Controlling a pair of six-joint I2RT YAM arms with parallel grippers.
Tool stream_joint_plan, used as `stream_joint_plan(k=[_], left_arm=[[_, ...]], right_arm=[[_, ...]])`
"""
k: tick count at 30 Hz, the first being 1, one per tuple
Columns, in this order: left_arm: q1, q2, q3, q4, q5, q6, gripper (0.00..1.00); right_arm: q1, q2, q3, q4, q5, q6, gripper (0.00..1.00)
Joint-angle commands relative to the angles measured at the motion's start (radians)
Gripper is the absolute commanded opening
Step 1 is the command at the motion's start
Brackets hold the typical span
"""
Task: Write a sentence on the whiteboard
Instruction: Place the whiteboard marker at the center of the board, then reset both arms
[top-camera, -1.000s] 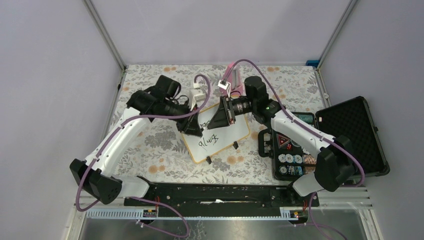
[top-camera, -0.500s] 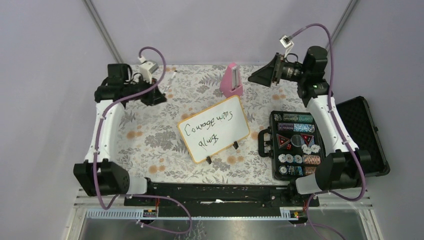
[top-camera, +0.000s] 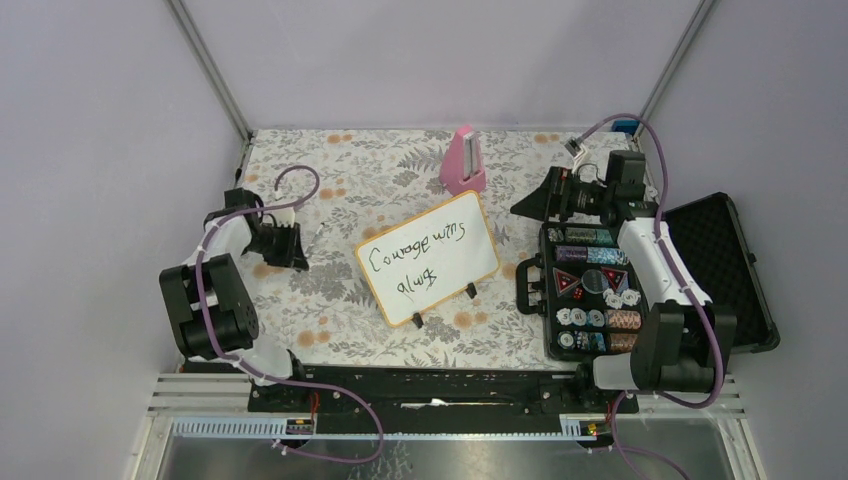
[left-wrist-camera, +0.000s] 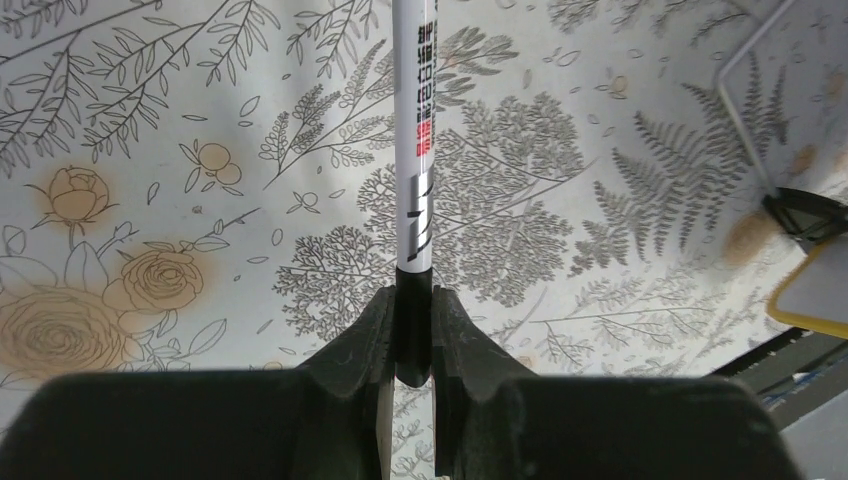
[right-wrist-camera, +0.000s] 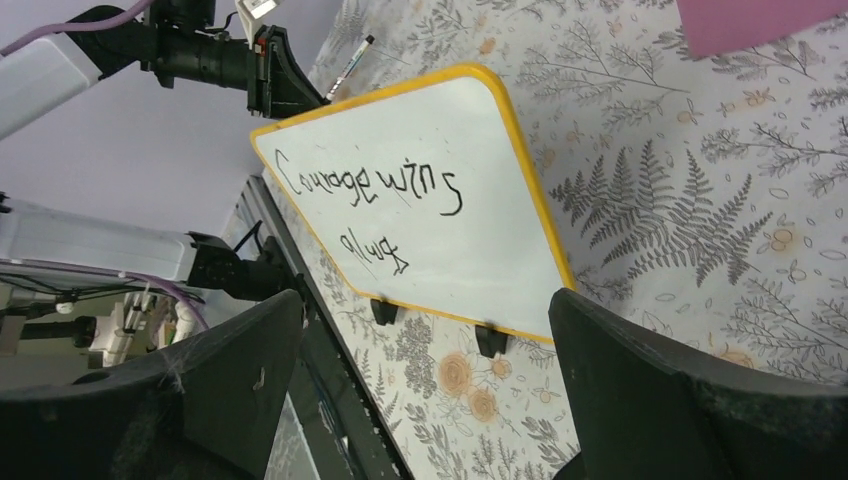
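The whiteboard (top-camera: 470, 248) with its orange rim lies tilted on the floral table (top-camera: 330, 170), its two black feet toward the near edge. The sentence (top-camera: 415, 245) runs across it in two lines of black handwriting and also shows in the right wrist view as the sentence (right-wrist-camera: 370, 185) on the whiteboard (right-wrist-camera: 480, 260). My left gripper (top-camera: 295, 247) hovers left of the board, shut on the black end of a white marker (left-wrist-camera: 416, 150), which points away from me over the cloth. My right gripper (top-camera: 525, 208) stands open to the right of the board, nothing between its fingers (right-wrist-camera: 650, 390).
A pink stand (top-camera: 463, 160) sits behind the board. An open black case (top-camera: 715, 255) with poker chips (top-camera: 590, 290) fills the right side, under the right arm. Metal frame posts and purple walls enclose the table.
Both arms have drawn back from over the board: the left to the left side with the marker, the right toward the case. The right jaws have spread wide. The writing now shows fully.
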Motion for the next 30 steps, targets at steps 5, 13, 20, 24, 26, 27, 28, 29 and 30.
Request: stream_joint_plan(k=[5,13,20,24,26,27,28,29,30], left_arm=[[0.001,0.072,-0.056,0.124,-0.026,0.036,0.26],[0.006,0.039,0.070,-0.006,0.017,0.053,0.96],[0.024,0.030,0.461,-0.140,0.111,-0.078,0.99],[0.036,0.053,0.636,-0.111,0.099,-0.176,0.99],[0.047,0.066,0.686,-0.081,0.081,-0.213,0.99],[0.059,0.069,0.693,-0.053,0.079,-0.236,0.99],[0.064,0.069,0.693,-0.032,0.071,-0.249,0.99],[0.065,0.068,0.682,-0.010,0.054,-0.262,0.99],[0.066,0.066,0.667,0.013,0.043,-0.275,0.99]], right_arm=[[0.004,-0.071,-0.038,-0.023,0.049,-0.108,1.00],[0.004,-0.057,0.007,-0.065,0.069,-0.145,1.00],[-0.010,-0.013,0.164,-0.143,0.150,-0.198,1.00],[-0.073,0.059,0.280,-0.153,0.158,-0.195,1.00],[-0.111,0.096,0.335,-0.152,0.161,-0.191,0.99],[-0.124,0.112,0.356,-0.152,0.167,-0.191,1.00],[-0.135,0.127,0.374,-0.152,0.175,-0.196,1.00],[-0.142,0.139,0.389,-0.152,0.185,-0.198,1.00],[-0.147,0.151,0.391,-0.153,0.195,-0.198,1.00]])
